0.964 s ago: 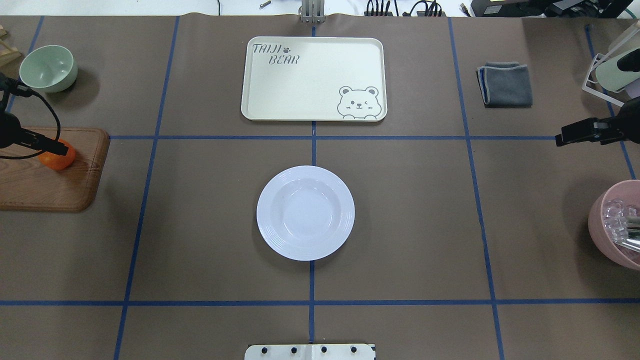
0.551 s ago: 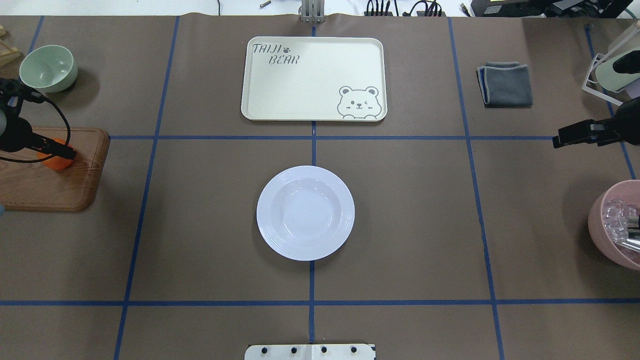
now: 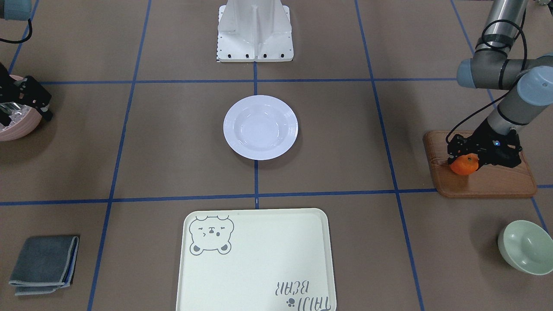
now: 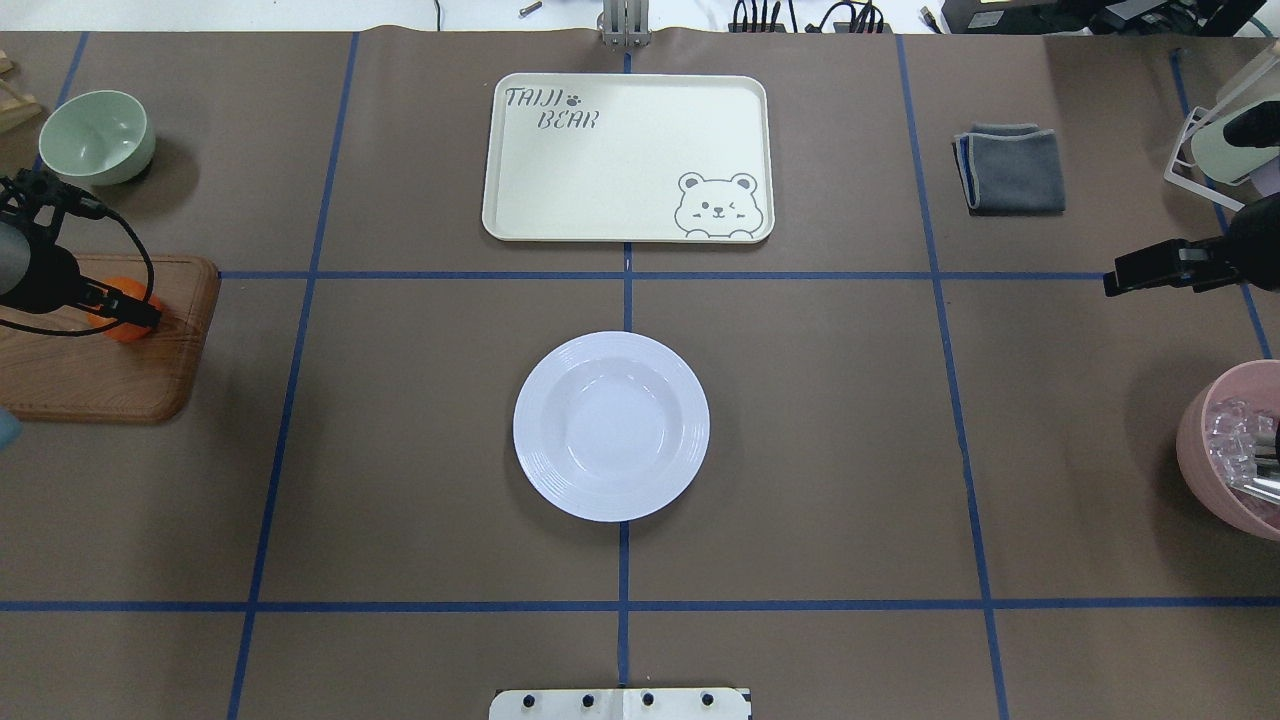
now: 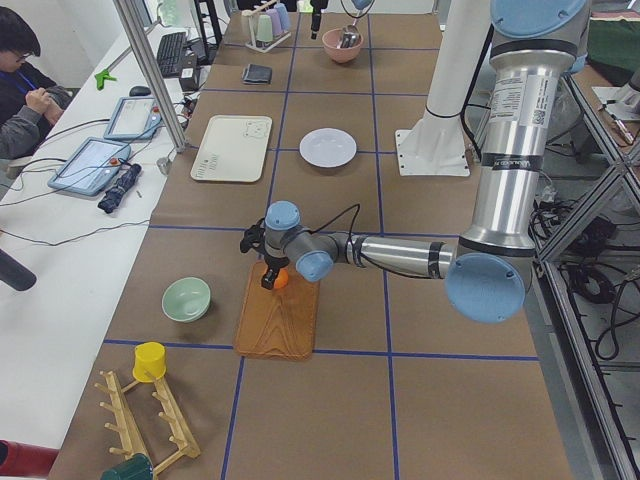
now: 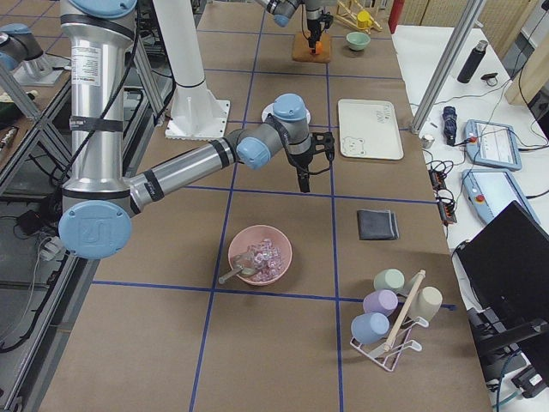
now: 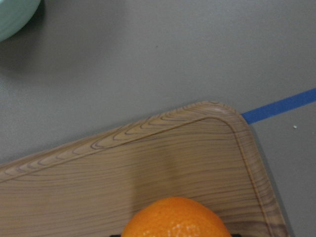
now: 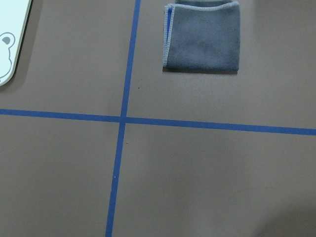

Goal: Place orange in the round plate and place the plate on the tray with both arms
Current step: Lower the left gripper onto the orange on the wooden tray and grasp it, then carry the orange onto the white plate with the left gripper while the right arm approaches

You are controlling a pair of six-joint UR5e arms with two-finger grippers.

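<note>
The orange [image 3: 463, 166] is near the inner edge of a wooden board, and my left gripper [image 3: 467, 159] is shut on it from above. The overhead view shows the orange [image 4: 128, 310] half hidden under that gripper [image 4: 130, 308]. In the left wrist view the orange [image 7: 175, 218] fills the bottom centre, low over the board. The white round plate [image 4: 611, 426] sits empty at the table's middle. Beyond it lies the bear tray [image 4: 628, 158], also empty. My right gripper [image 4: 1113, 281] hovers open at the right edge, holding nothing.
The wooden board [image 4: 90, 380] lies at the left edge, with a pale green bowl [image 4: 97, 136] behind it. A folded grey cloth [image 4: 1010, 168] is at back right. A pink bowl [image 4: 1232, 450] of clear pieces stands at the right edge, a cup rack [image 4: 1225, 150] beyond it.
My left gripper has come down over the board onto the orange. The right gripper has barely moved.
</note>
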